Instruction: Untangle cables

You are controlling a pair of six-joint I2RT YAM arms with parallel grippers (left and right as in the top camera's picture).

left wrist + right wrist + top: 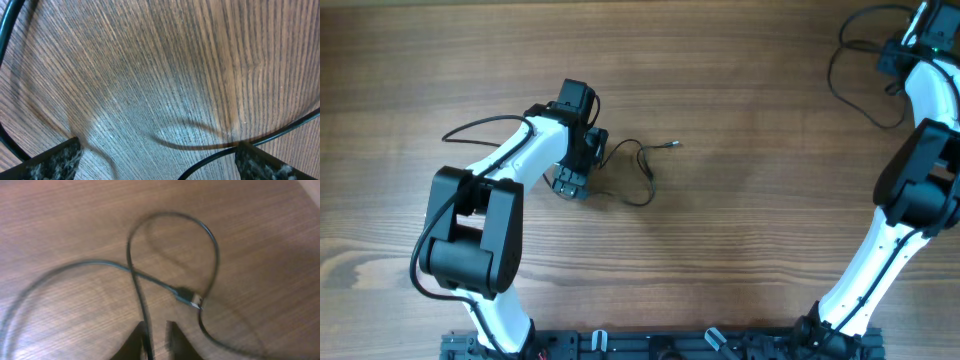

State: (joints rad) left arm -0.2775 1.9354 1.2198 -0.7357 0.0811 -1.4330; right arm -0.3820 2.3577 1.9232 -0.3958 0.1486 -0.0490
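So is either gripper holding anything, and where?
Left gripper: nothing. A cable runs between the right gripper's slightly parted fingers; gripped or not, can't tell.

On the table point(740, 230), one cable point(638, 172) lies left of centre, trailing rightward from the left gripper point(570, 186), while a second cable point(860, 85) lies in the far right corner, crossing over itself, its plug point(189, 297) beside the crossing and one strand between the right gripper's point(156, 330) fingertips.
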